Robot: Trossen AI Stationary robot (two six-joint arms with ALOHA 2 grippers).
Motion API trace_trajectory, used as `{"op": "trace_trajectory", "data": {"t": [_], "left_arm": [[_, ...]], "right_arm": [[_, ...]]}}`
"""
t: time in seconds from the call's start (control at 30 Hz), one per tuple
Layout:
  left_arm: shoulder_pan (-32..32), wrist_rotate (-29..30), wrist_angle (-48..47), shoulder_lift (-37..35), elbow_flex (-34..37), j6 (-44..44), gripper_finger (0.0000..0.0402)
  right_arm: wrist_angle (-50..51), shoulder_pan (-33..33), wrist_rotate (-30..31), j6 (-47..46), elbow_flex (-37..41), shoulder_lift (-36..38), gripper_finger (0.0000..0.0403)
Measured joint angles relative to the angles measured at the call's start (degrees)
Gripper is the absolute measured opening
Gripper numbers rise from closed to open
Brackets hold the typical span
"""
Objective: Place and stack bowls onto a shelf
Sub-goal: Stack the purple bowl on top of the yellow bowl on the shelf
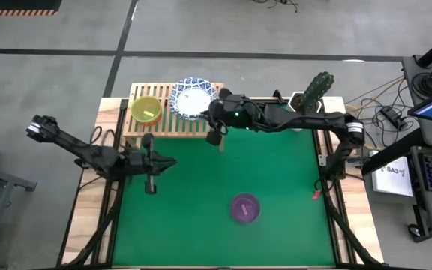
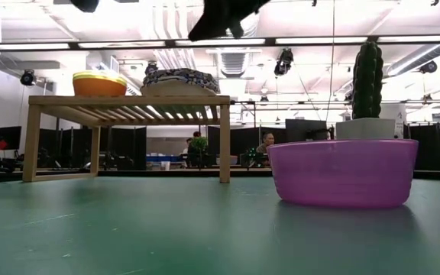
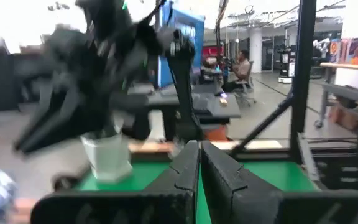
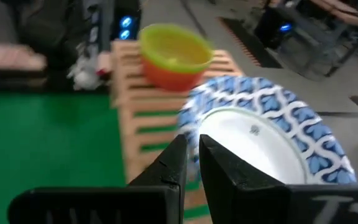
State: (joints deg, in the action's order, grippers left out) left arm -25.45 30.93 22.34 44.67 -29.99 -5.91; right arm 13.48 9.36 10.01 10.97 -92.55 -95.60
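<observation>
right claw (image 1: 215, 138) – fingers pressed together, empty, hanging just in front of the low light-wood slatted shelf (image 1: 163, 126) | shelf top – yellow-green plastic bowl nested in a red one (image 1: 146, 109) beside white blue-patterned-rim bowl (image 1: 194, 98) | purple plastic bowl (image 1: 245, 208) on green counter (image 1: 193, 217) | left claw (image 1: 151, 184) closed, counter's left

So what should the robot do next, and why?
Probably the left gripper, which hangs over the green mat with its fingers shut, should reach toward the purple bowl. That bowl is the only one left on the mat, while the yellow-green bowl and the blue-rimmed bowl already sit on the shelf. The right gripper is empty beside the shelf.
</observation>
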Motion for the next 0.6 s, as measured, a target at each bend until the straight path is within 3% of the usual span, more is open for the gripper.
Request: {"op": "trace_trajectory", "data": {"t": [0.17,0.47,0.6], "left_arm": [[0.0,-0.4,-0.5,6.0,1.1,8.6,0.0000],[-0.1,-0.4,6.6,19.4,-1.5,16.3,0.0000],[-0.8,-0.5,6.2,24.2,-3.8,16.9,0.0000]], "right_arm": [[7.9,-4.1,-3.8,2.5,0.0,3.2,0.0034],[19.6,-8.9,-24.5,-1.5,0.0,5.0,0.0034],[24.5,-10.7,-25.4,-2.0,0.0,5.0,0.0034]]}}
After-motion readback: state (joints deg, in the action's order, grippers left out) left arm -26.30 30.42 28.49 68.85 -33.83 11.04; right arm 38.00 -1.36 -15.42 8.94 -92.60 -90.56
